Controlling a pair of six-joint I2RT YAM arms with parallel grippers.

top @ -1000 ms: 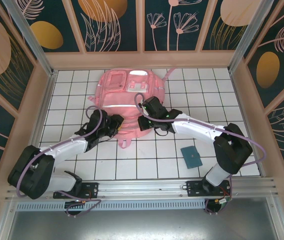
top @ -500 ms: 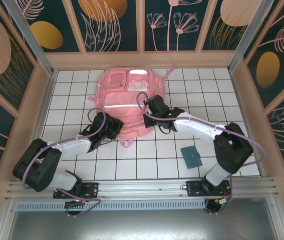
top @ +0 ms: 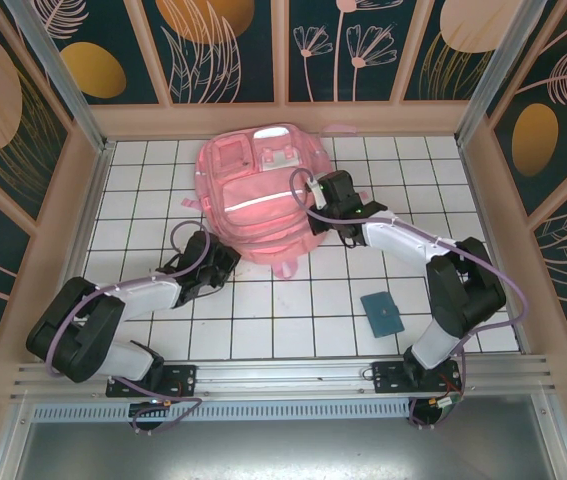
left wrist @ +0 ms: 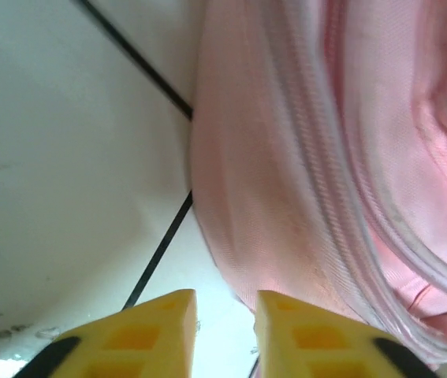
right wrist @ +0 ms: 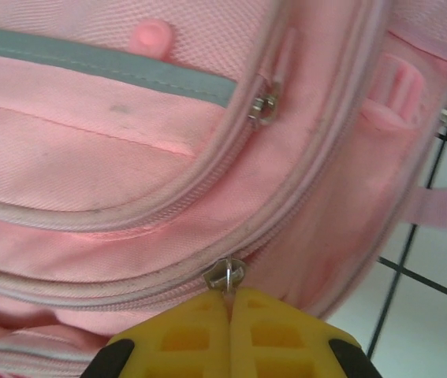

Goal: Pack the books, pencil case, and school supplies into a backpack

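The pink backpack (top: 253,200) lies flat on the white tiled table (top: 293,325), toward the far wall, pockets facing up. From overhead, the right gripper (top: 323,200) sits against the backpack's right edge and the left gripper (top: 221,262) rests just off its near left corner, but from up there I can't tell how either pair of jaws stands. The right wrist camera settles it for that side: the yellow fingers (right wrist: 199,335) are pressed tight together, and a small metal zip pull (right wrist: 225,273) on the backpack's main zip is pinched between their tips. That close view also picks out a second slider (right wrist: 262,106) on the pocket zip farther up the backpack, a grey stripe (right wrist: 128,67) across the pocket, and a pink strap (right wrist: 444,206) trailing off the backpack's side over the tiles. The left wrist camera shows its yellow fingers (left wrist: 152,335) standing a little apart with bare table in the gap. Nothing is held there, and the backpack's bulging pink side and zip seam rise just beyond the tips. Overhead adds a small flat teal thing (top: 382,312) lying on the tiles well apart from the backpack, to its near right.
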